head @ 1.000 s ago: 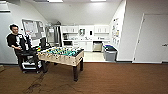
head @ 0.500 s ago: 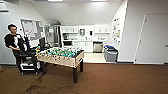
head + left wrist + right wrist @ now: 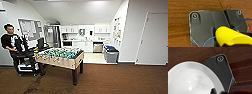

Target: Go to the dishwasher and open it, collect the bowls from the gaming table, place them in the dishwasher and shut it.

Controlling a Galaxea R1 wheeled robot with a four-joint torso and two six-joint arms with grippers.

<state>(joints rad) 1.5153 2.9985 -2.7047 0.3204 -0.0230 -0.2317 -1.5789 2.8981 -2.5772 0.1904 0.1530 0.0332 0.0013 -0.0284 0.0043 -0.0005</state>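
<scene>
**Two bowls aboard, kitchen dead ahead**

Brown wood-grain floor (image 3: 120, 80) runs underneath, and both wrist cameras look straight down at it. Closest in, the right wrist view has one glossy white round bowl (image 3: 193, 79) sitting big against the arm's dark plate; it looks carried by the right gripper, though whether those fingers are closed on it I cannot tell. Over on the left wrist view, one bright yellow rounded bowl (image 3: 233, 36) rides the same way, and again the left gripper's state can't be read.

Next out, one green-field foosball table with pale wooden sides (image 3: 60, 57) stands left of centre, with one person in a dark top (image 3: 11, 42) beside a black cart behind it.

Far end now: white kitchen cabinets (image 3: 82, 30), a steel fridge (image 3: 52, 36), and the brushed stainless-steel dishwasher (image 3: 98, 47) under the counter, one grey bin (image 3: 111, 55) just to its right.

My call: this is the carry leg. Keep both arms level, steer right of the foosball table, and line up square with the dishwasher.
</scene>
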